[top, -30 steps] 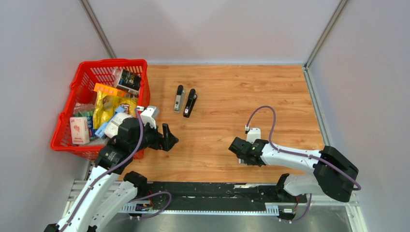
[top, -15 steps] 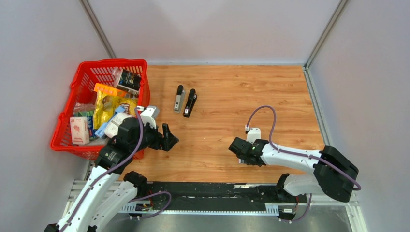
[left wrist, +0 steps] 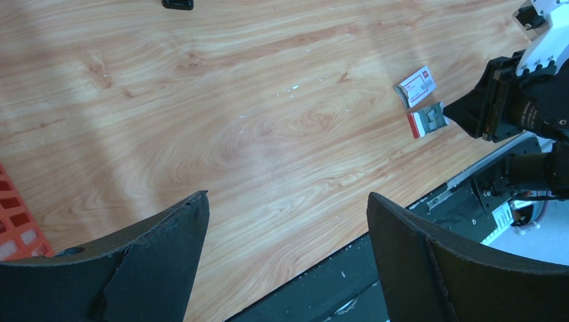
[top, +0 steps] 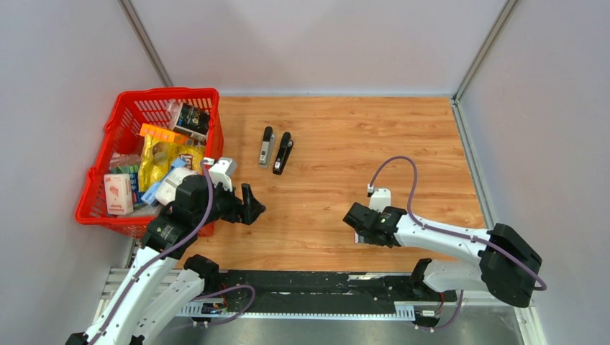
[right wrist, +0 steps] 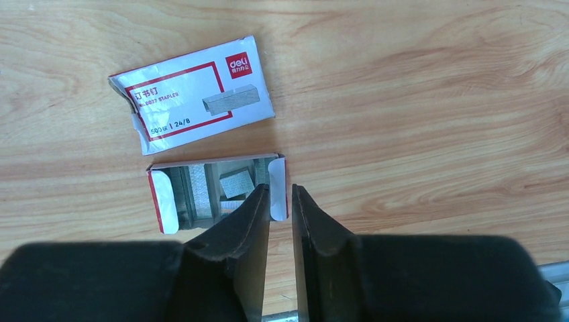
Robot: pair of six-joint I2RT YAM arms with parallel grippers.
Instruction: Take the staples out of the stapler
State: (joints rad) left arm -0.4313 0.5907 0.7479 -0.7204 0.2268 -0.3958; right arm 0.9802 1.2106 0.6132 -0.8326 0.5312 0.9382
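The right tool [right wrist: 280, 191] hangs low over the surface [right wrist: 436, 100], its fingers a narrow slot apart. The end flap of an open red-and-white tray [right wrist: 164, 201] sits at the slot's mouth. Silvery staples [right wrist: 235, 182] lie inside that tray, at 9 o'clock from the fingertips. The box's printed sleeve [right wrist: 194, 94] lies just beyond, at 12 o'clock of the tray. Two black staplers [top: 275, 149] rest side by side toward 11 o'clock of the surface, well apart from both tools. The left tool [left wrist: 285, 261] hovers spread wide beside the red basket [top: 108, 129] at 9 o'clock.
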